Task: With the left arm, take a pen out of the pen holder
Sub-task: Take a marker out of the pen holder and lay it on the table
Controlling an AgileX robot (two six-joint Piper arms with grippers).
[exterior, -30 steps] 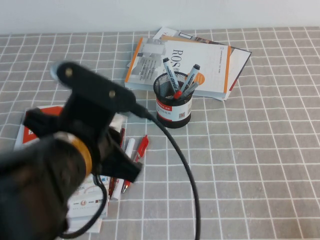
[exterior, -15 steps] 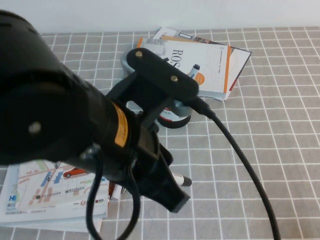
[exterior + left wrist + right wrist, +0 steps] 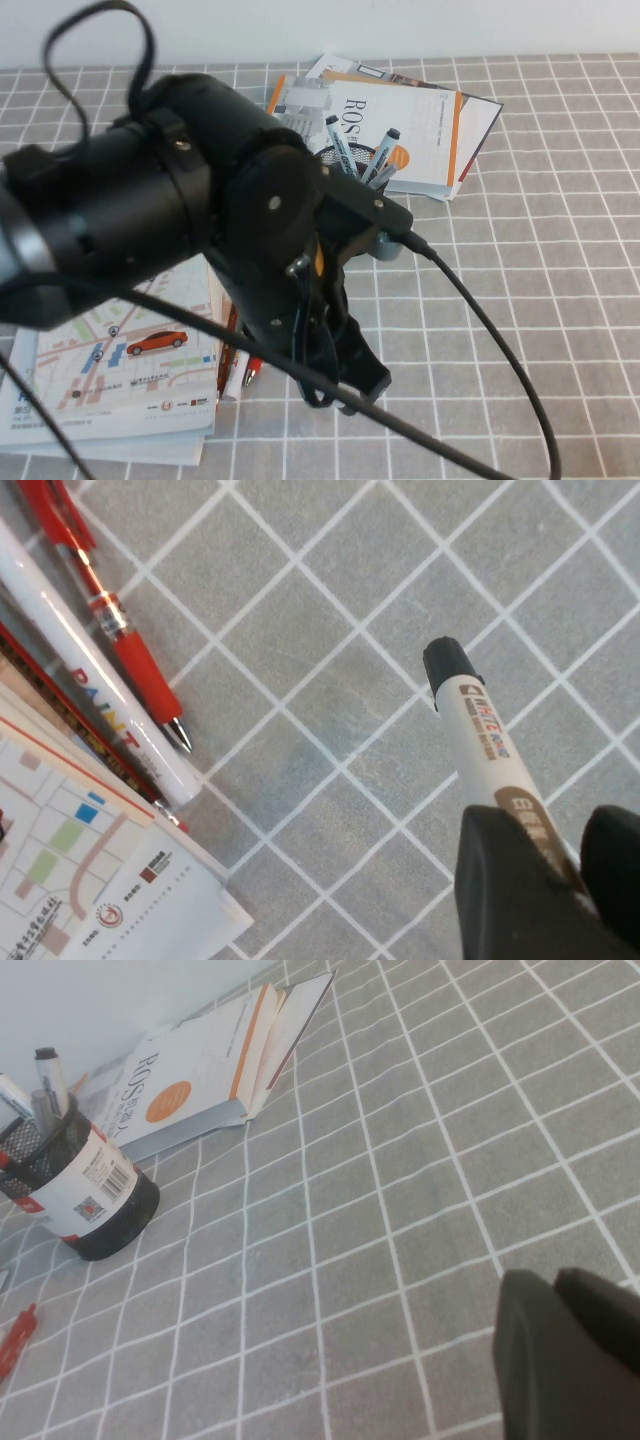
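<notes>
Left gripper (image 3: 545, 845): clenched on white, black-capped marker pen (image 3: 480, 750), held low over grey checked table (image 3: 330, 710), judged ready for laying down | black mesh pen holder (image 3: 85, 1195): still holding pens | right gripper (image 3: 555, 1285): closed, parked above table.

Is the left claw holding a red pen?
No, the left gripper, above the tablecloth, holds a white marker with a black cap, the red pen lies loose, and the right gripper hangs shut elsewhere.

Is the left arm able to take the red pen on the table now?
Probably not yet: the left tool, above the tiles near the red pen, grips a marker. The right tool hangs low over the tiles, away from the pen holder.
</notes>
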